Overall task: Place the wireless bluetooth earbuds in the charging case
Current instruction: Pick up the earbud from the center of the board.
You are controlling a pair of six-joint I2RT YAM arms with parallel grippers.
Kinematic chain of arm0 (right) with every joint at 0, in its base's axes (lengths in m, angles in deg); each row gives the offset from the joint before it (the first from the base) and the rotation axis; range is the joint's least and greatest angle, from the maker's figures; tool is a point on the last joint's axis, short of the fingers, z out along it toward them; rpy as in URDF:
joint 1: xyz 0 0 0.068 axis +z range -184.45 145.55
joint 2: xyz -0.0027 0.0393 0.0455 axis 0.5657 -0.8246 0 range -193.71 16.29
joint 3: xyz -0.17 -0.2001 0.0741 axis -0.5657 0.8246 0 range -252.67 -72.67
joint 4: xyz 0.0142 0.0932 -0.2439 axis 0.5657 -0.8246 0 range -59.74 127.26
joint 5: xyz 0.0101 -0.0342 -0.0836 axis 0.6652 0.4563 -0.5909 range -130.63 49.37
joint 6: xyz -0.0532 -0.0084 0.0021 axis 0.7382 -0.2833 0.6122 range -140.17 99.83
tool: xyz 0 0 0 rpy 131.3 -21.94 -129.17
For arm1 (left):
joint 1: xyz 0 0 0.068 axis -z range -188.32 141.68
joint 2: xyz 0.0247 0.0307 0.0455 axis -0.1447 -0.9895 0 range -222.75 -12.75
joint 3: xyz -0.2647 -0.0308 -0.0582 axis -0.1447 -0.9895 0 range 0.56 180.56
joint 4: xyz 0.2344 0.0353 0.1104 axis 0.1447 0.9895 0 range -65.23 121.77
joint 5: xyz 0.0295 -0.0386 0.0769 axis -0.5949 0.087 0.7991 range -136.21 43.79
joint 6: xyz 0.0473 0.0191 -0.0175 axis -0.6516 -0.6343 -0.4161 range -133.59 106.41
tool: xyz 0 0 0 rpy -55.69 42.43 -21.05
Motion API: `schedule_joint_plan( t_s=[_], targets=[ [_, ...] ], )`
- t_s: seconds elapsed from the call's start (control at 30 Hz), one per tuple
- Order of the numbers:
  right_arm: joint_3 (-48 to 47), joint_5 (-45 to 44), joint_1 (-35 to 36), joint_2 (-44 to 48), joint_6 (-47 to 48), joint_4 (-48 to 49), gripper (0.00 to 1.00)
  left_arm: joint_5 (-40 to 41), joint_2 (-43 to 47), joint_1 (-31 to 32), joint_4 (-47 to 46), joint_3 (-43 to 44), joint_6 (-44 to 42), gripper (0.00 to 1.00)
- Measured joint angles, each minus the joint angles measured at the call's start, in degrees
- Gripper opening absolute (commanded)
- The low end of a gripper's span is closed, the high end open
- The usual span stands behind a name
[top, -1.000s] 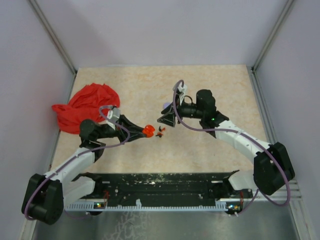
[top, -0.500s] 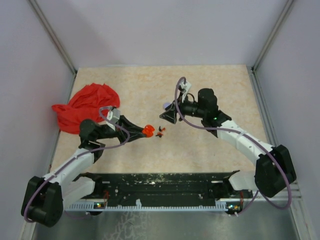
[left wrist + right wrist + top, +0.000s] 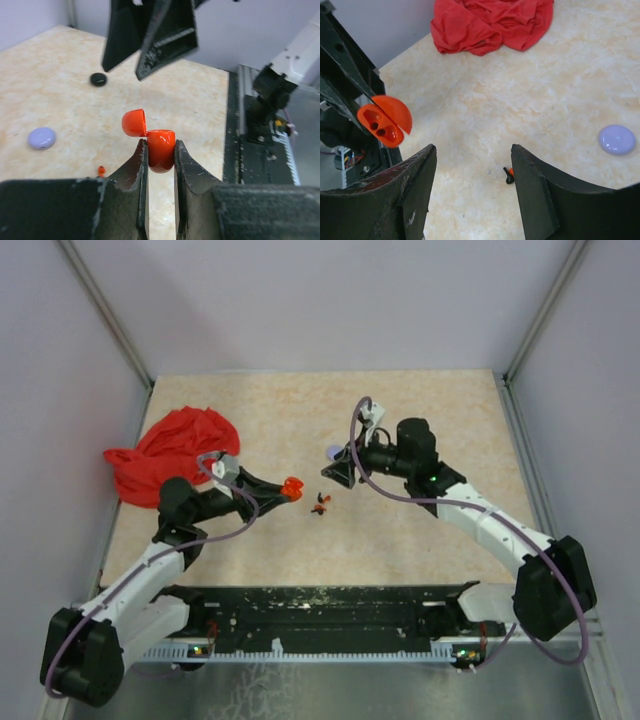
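One lilac disc [image 3: 617, 139] lies near earbuds [image 3: 508, 175]; red cloth [image 3: 490, 20] apart.

White links [image 3: 150, 575], black joints [image 3: 548, 585], purple cables [image 3: 350, 435], black fingers [image 3: 132, 170].

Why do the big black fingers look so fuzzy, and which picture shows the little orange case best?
Left wrist view: the right gripper moves across the view, so it looks soft, while the charging case the left one pinches is sharp. Right wrist view: the right gripper is sharp; the case's two holes show clearly. Top view: light is even, shadows faint, the earbuds are only a speck.
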Motion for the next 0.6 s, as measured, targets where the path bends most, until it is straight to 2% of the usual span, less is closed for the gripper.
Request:
schedule_joint_plan(
  t_s=[0.13, 0.33, 0.6],
  targets=[
    [-1.0, -5.5, 2.3, -3.1, 2.3, -4.2, 0.56, 8.0, 2.6, -1.0, 4.5, 0.0, -3.0, 0.01],
    [-3.3, -15.4, 5.7, -11.8, 4.0, -10.7, 0.44, 19.2, 6.4, -2.9, 9.2, 0.0, -5.9, 0.01],
    [-8.2, -26.8, 7.7, -23.1, 3.5, -16.3, 0.32, 25.1, 8.6, -3.7, 11.0, 0.0, -7.3, 0.01]
  ],
)
